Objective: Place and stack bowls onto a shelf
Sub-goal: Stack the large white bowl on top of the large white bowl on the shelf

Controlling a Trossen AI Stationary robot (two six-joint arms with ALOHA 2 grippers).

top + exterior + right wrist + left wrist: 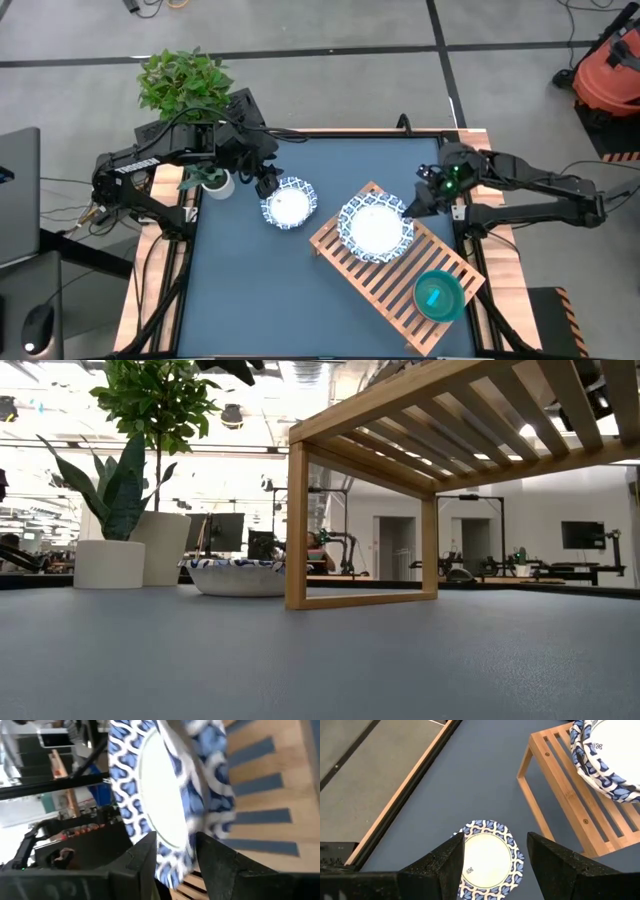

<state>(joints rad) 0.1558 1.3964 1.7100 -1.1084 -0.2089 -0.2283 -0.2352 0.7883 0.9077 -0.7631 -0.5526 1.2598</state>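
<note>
A white bowl with a blue patterned rim (290, 203) sits on its base on the blue table, also seen in the low view (235, 576). My left gripper (265, 182) hovers over its far-left rim, open; the left wrist view shows the bowl (487, 862) below, between the spread fingers. A second patterned bowl (375, 228) rests on the slatted wooden shelf (385, 285). My right gripper (413, 206) is part open around that bowl's right rim. A teal bowl (438, 295) sits at the shelf's near-right end. The magenta and orange-red bowls are out of view. My right gripper straddles the patterned bowl's rim (174, 862) on the side toward the table's right edge, with one finger (142, 857) inside the bowl and the other (217, 862) on its outer wall. It comes in from the right, slanting down. The bowl is over the shelf's slats.
A potted plant in a pale pot (215, 183) stands at the table's far-left corner, close behind my left arm. The shelf lies diagonally across the table's right half, with bare slats (400, 285) between the two bowls. Blue tabletop (250, 290) lies near left.
</note>
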